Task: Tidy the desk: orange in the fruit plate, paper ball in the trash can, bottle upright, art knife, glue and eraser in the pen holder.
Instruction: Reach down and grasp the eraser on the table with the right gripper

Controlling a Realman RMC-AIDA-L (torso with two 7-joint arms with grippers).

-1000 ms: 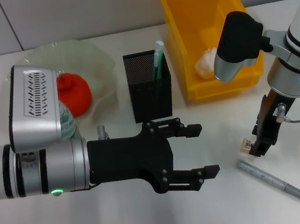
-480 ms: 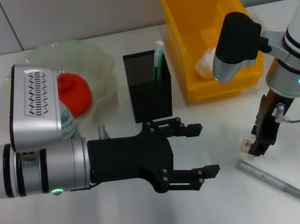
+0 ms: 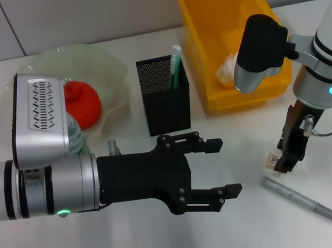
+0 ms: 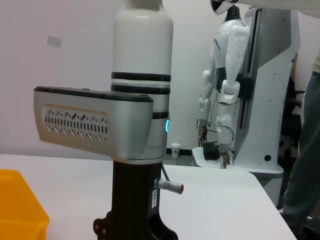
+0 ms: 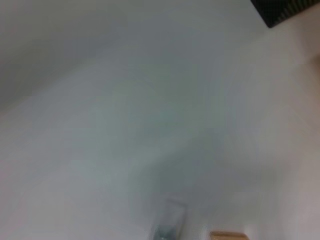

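Right gripper [image 3: 291, 157] sits low against the eraser [image 3: 273, 159], jaw state unclear; left gripper [image 3: 220, 167] hovers mid-desk, jaws wide open.

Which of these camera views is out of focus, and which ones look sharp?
Right wrist view: soft and blurred, mostly pale table, only a dark corner of the pen holder recognisable. Head view: sharp, with soft shadows under the left gripper. Left wrist view: crisp on the right arm.

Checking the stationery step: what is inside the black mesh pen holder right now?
A green-and-white stick stands in the pen holder, leaning on its right wall. Its mesh walls hide the bottom.
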